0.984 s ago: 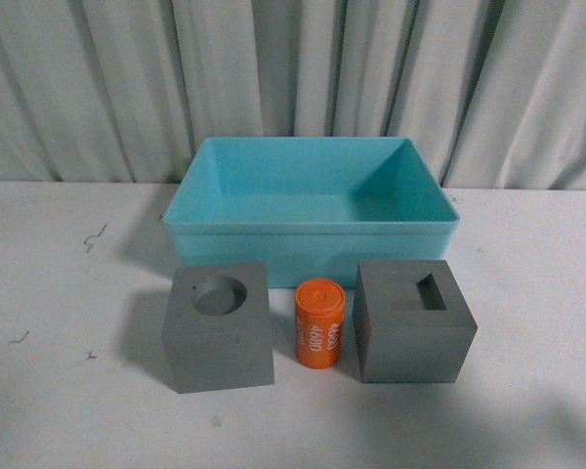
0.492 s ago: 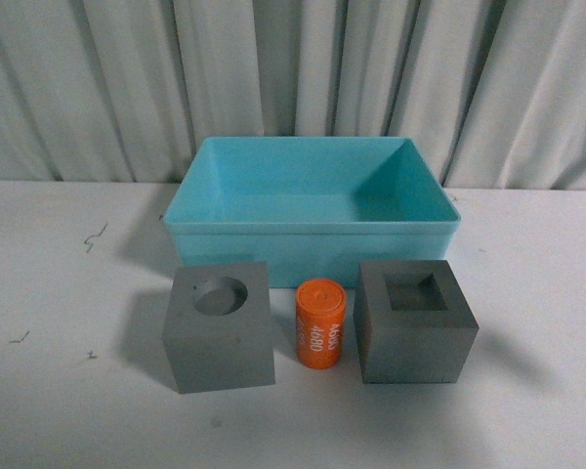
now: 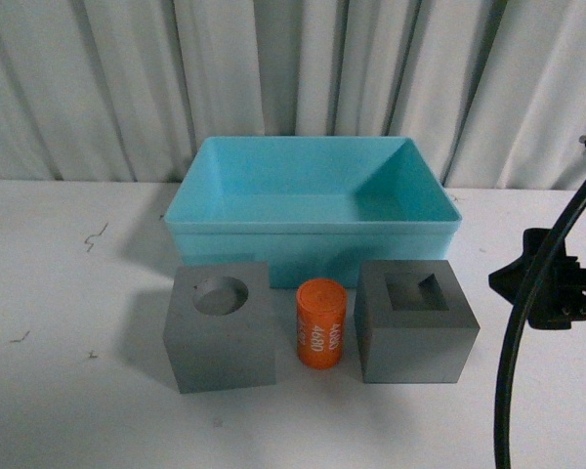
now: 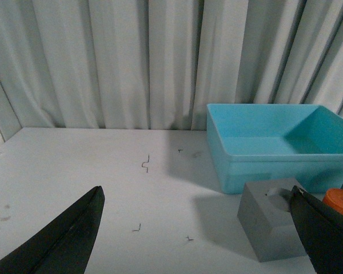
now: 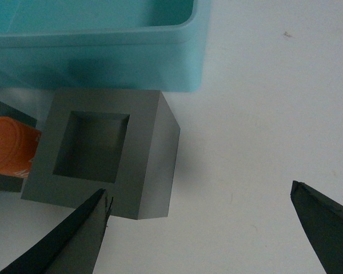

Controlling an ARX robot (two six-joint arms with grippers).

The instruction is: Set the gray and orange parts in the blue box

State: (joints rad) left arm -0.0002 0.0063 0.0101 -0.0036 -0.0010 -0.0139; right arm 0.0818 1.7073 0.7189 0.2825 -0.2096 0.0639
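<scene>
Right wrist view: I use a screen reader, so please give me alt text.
The open right gripper hovers close to a gray cube with a rectangular recess, holding nothing. The blue box stands just beyond the cube, and the orange cylinder is beside it.

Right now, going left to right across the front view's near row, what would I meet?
Gray cube with round recess → orange cylinder → gray cube with rectangular recess → right arm at the picture's edge.

There are two gray cubes (alike in colour, different on top): the cube with a round recess [image 3: 220,337] and the cube with a rectangular recess [image 3: 415,337]. Of the orange cylinder [image 3: 320,324] there is one, and of the blue box [image 3: 273,252] one.
</scene>
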